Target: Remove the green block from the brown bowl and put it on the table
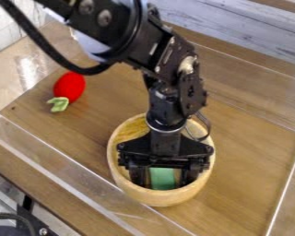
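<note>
With the end effector [162, 175] lowered into the brown bowl [145, 197], jaws parted, the green block [164, 178] lies between its fingertips, toward six o'clock in the bowl.

A red strawberry toy [69, 86] lies in the upper left of the frame, its pale green leaf end [59, 105] pointing toward the bottom; a rounded whitish thing [93, 48], partly hidden, shows near the top, to the right of the strawberry toy; whitish wood-grain boards [242, 32] run across the upper right, beyond the brown surface; a patch of pale, mottled surface [17, 72] fills part of the left edge, with a white ribbed area [5, 35] above it in the upper left corner; dark and grey items, too cropped to name, sit in the lower left corner.
</note>
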`<state>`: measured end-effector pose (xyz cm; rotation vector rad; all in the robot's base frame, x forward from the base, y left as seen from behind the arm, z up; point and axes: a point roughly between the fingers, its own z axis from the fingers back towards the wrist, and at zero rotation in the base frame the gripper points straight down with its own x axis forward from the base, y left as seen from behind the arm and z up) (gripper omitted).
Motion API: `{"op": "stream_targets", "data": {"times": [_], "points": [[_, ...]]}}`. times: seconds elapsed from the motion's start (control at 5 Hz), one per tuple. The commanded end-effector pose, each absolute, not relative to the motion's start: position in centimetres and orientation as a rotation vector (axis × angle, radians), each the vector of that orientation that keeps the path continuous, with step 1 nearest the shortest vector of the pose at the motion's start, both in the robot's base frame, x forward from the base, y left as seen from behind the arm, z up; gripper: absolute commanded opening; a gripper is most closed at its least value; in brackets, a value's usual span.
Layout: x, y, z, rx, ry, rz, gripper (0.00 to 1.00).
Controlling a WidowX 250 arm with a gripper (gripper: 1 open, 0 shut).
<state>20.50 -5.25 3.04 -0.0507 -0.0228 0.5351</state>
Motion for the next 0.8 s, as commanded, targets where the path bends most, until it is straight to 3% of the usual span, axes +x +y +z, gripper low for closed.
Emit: {"op": "stream_targets", "data": {"times": [0.0,0.6], "points": [[21.43,-5.26,3.71,-0.069,-0.049,0.544,1.0],[21.48,-5.23,3.75,-0.067,-0.034,0.557,1.0]]}}
